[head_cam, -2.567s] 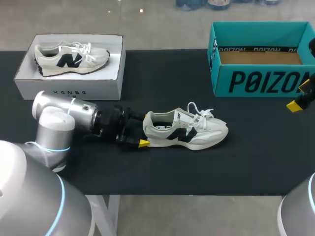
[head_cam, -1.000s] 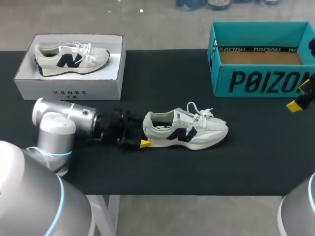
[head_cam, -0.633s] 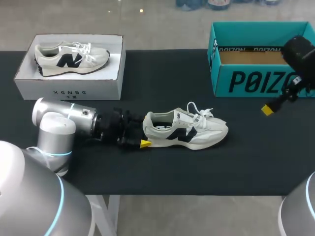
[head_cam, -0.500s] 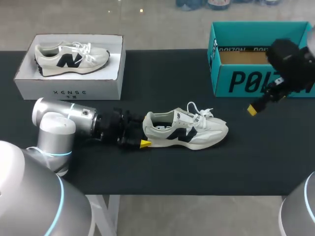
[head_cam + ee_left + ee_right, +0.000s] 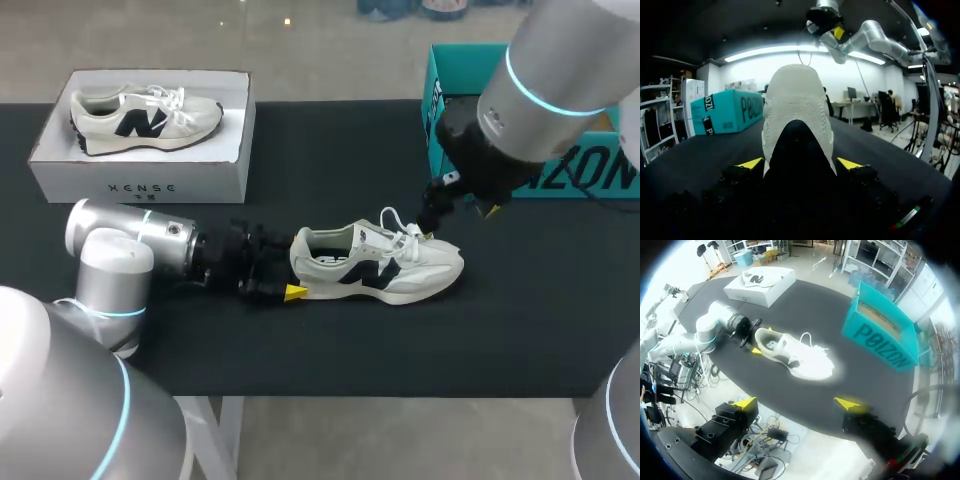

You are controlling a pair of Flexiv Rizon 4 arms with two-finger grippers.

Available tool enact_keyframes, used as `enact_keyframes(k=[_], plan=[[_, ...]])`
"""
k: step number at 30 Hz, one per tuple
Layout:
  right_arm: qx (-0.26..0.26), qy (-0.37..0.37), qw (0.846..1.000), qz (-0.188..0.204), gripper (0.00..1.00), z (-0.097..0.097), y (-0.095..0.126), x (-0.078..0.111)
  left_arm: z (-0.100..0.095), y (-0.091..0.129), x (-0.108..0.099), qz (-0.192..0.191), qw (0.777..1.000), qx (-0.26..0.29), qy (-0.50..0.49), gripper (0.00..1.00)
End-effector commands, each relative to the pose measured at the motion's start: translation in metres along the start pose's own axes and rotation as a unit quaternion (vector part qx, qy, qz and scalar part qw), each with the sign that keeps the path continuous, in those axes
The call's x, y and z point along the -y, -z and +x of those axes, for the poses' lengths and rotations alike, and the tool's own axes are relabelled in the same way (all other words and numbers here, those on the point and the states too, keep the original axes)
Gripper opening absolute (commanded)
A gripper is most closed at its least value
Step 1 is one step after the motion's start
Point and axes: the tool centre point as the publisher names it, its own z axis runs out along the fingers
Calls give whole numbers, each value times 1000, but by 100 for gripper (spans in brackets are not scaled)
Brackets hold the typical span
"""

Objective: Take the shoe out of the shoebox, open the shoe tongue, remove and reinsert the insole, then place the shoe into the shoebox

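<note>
A white sneaker with dark side marks (image 5: 378,266) lies on its sole mid-table, toe to the right, laces loose. My left gripper (image 5: 285,277) is at its heel. In the left wrist view the heel (image 5: 798,125) fills the space between both yellow fingertips (image 5: 751,163) and touches each. My right gripper (image 5: 447,206) hangs high above the toe and laces, open and holding nothing. From the right wrist view (image 5: 797,403) the sneaker (image 5: 792,355) lies far below. The teal shoebox (image 5: 455,120) stands open at the back right, partly hidden by my right arm.
A white box (image 5: 150,150) holding a second sneaker (image 5: 145,112) stands at the back left. The black table (image 5: 520,310) has bare surface in front and to the right of the sneaker. My right arm (image 5: 840,30) shows overhead in the left wrist view.
My right arm has swung in from the right edge to above the sneaker's toe, its fingers staying wide apart. The left arm and the sneaker have not moved.
</note>
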Motion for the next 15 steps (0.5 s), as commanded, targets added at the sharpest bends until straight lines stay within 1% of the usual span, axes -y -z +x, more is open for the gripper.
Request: enact_keyframes(k=[1, 12, 13, 15], plan=[[1, 0, 999, 46, 100, 3, -3, -17, 1, -2, -3, -1, 1000, 1, 0, 0], [1, 0, 999, 46, 100, 3, -3, -17, 1, -2, -3, -1, 1000, 1, 0, 0], [0, -9, 999, 40, 100, 5, -7, -17, 1, -2, -3, -1, 1000, 1, 0, 0], [-11, -23, 999, 43, 100, 9, -18, -19, 1, -2, -3, -1, 1000, 1, 0, 0]])
